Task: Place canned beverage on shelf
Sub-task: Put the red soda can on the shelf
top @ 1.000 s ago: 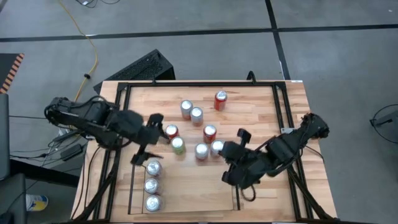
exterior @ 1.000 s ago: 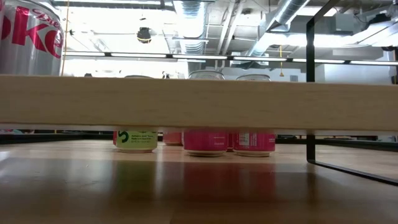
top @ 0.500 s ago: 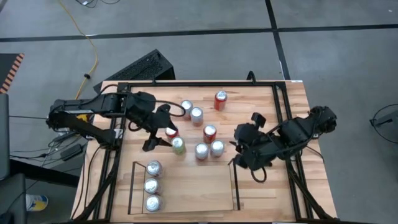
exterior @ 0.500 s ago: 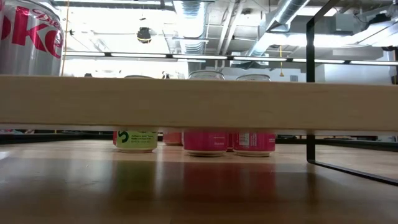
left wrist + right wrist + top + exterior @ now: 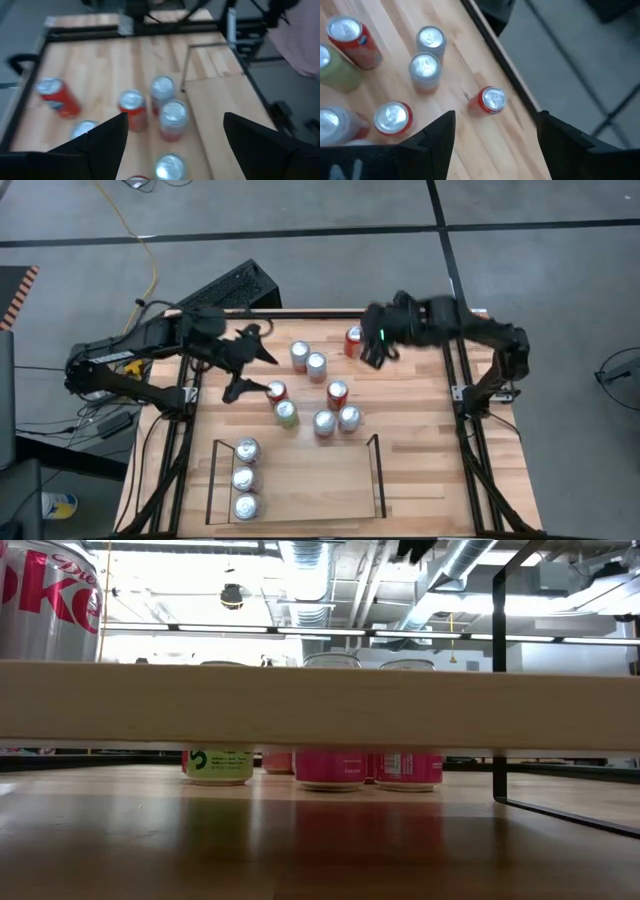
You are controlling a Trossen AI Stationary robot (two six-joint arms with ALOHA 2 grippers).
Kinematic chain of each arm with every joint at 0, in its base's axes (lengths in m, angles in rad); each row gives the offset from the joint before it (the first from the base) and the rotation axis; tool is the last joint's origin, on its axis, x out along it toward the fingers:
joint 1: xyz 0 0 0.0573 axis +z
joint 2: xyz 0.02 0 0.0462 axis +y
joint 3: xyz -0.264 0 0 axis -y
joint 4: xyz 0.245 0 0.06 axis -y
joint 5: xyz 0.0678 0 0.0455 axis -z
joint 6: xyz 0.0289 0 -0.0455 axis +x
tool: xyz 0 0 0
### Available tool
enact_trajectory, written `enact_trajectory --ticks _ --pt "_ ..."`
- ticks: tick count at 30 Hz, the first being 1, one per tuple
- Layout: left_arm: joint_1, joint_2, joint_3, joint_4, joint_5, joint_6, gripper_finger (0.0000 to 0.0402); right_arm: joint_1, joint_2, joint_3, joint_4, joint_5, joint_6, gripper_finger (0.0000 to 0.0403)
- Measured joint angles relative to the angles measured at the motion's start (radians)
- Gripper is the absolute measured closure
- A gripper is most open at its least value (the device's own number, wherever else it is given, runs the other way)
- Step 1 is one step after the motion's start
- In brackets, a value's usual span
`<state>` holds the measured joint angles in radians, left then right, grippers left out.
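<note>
Shelf (image 5: 375,470): black rails, light wood floor.

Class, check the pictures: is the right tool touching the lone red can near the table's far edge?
Apart. The right wrist view shows the red can standing alone on bare wood ahead of the right tool, whose open fingers hold nothing.

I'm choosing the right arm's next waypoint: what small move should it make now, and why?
Probably lower the right claw onto the lone red can at the table's far edge. The claw is open and empty, hovering beside that can, which stands apart from the rest. The shelf holds only three cans along one side, so room remains.
</note>
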<state>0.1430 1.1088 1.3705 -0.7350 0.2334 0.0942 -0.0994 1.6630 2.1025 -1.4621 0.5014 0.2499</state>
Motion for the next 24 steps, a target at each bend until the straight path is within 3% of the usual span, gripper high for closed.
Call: enact_trajectory --ticks 4,8,17,24 --pt "0.023 -0.048 0.000 -0.014 -0.075 0.037 0.0093 -0.192 0.026 0.000 0.056 -0.163 -0.046 0.0143" --pt "0.038 -0.077 0.000 -0.029 -0.146 0.044 0.0093 -0.304 0.095 0.000 0.077 -0.206 -0.071 0.0143" --pt "0.048 -0.059 0.000 -0.021 -0.188 -0.098 0.0093 -0.385 0.269 0.000 0.116 -0.319 -0.231 0.0142" --pt "0.048 -0.029 0.000 0.010 -0.197 -0.179 0.0093 -0.434 0.345 -0.001 0.107 -0.345 -0.065 0.0142"
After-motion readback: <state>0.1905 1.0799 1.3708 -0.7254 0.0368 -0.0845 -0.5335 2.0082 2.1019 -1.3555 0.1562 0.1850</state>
